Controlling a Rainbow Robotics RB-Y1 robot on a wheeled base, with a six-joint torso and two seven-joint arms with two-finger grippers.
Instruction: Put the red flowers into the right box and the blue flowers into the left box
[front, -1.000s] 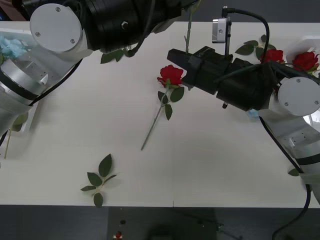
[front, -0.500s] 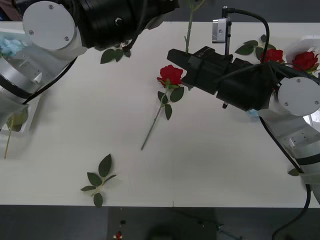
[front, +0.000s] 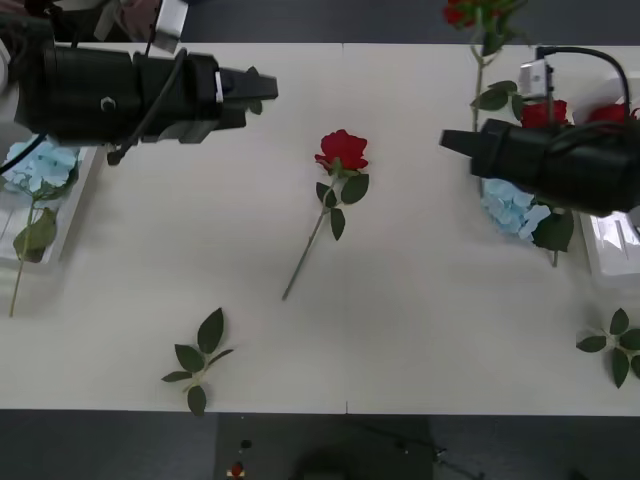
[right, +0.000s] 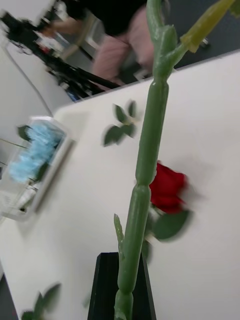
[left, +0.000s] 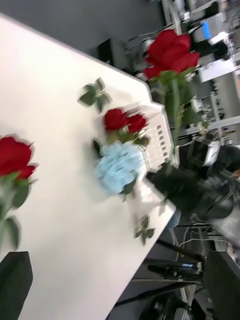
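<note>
The held red rose has travelled. A second ago its stem stood just behind the red rose lying at the table's centre; now it is well to the right of that rose, bloom up past the far table edge. The right gripper has swung that way with it, jaws clamped on the green stem. I judge this a carry toward the right box, where one red rose already sits, with the release not yet made.

The left gripper has pulled back to the left of the lying rose, its black fingers apart and empty.

Right of the lying rose, a blue flower lies beside the right box, so it has yet to cross. Far left of the rose, another blue flower rests in the left box. Loose leaf sprigs lie nearer the robot.

No brand, label or writing can be read.
</note>
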